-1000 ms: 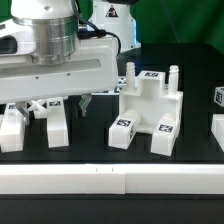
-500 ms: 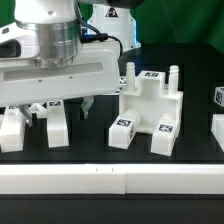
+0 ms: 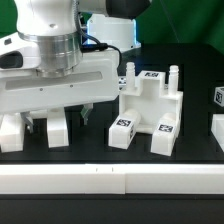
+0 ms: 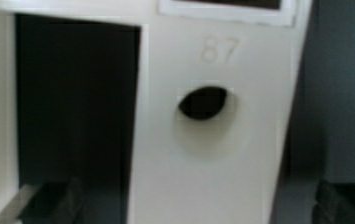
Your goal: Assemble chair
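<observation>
Exterior view: the gripper (image 3: 58,118) hangs low over the black table (image 3: 95,150) at the exterior view's left. Its wide white body is level, and most of what lies behind it is hidden.

Fingers (image 3: 87,112): spread wide, 1 on each side of a thick white chair leg (image 3: 56,132) that stands on the table. A dark gap shows between the leg and each finger. Nothing is held and no contact is visible.

Wrist view: the same leg (image 4: 209,160) fills the middle of the frame, with 1 round dark hole (image 4: 204,102) in its face and a faint mark above the hole that is too blurred to read with certainty. The 2 dark fingers (image 4: 42,202) show as blurred shapes at either side of the leg, clear of it.

Other chair parts, exterior view:
- A 2nd white leg block (image 3: 10,132) stands just beside the straddled leg, toward the exterior view's left edge.
- The seat block (image 3: 148,108) sits near the middle of the table, apart from the gripper. It has 2 short pegs pointing up and black-and-white tags on its top and front faces.
- Another white tagged part (image 3: 218,98) is cut off by the exterior view's right edge, so its shape cannot be made out.

A white rail (image 3: 110,182) runs along the front of the table.
</observation>
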### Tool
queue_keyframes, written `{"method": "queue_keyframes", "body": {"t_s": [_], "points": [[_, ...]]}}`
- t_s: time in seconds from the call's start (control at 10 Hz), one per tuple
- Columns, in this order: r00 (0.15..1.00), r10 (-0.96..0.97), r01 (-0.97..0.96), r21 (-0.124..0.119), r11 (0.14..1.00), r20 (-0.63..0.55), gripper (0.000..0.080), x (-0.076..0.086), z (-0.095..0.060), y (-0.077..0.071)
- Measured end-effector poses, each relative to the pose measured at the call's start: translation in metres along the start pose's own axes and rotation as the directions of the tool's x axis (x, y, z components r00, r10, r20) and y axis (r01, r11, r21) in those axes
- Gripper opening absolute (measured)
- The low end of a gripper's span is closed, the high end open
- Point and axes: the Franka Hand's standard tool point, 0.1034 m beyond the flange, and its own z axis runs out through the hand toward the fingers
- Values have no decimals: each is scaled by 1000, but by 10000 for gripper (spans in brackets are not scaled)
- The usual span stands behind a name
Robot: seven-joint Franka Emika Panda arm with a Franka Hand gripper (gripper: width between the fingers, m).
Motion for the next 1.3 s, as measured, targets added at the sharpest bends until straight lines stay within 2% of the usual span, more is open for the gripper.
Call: {"method": "queue_keyframes", "body": {"t_s": [0.7,0.9,1.0,1.1,1.3], "points": [[1000,0,0,0,1000,1,649,0,1,0],[1000,-1,1,0,1000,1,388,0,0,-1],[1000,-2,2,0,1000,0,388,1,0,0],[1000,-2,2,-1,1000,1,286,1,0,0],[1000,-2,2,-1,1000,1,286,0,0,0]]}}
